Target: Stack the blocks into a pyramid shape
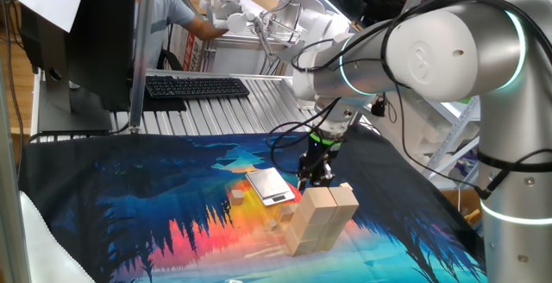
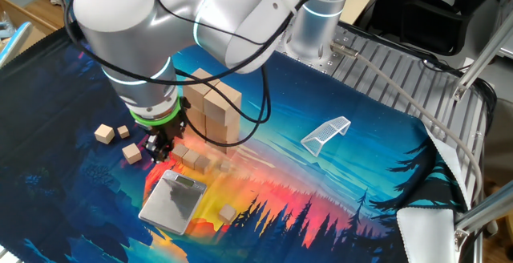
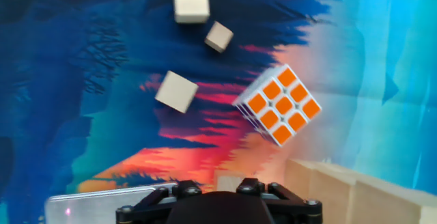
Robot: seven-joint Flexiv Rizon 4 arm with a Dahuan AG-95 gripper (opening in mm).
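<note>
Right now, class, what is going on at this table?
A robot arm is building with wooden blocks. Its gripper points down beside the stack of larger bricks, close to the silver scale. It holds nothing. A few small cubes lie loose on the cloth, and the hand view shows a Rubik's cube with its orange face towards the camera.

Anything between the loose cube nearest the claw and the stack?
Yes: in the hand view an orange-faced puzzle cube sits between the loose cube and the stack; the claw hangs there too.
</note>
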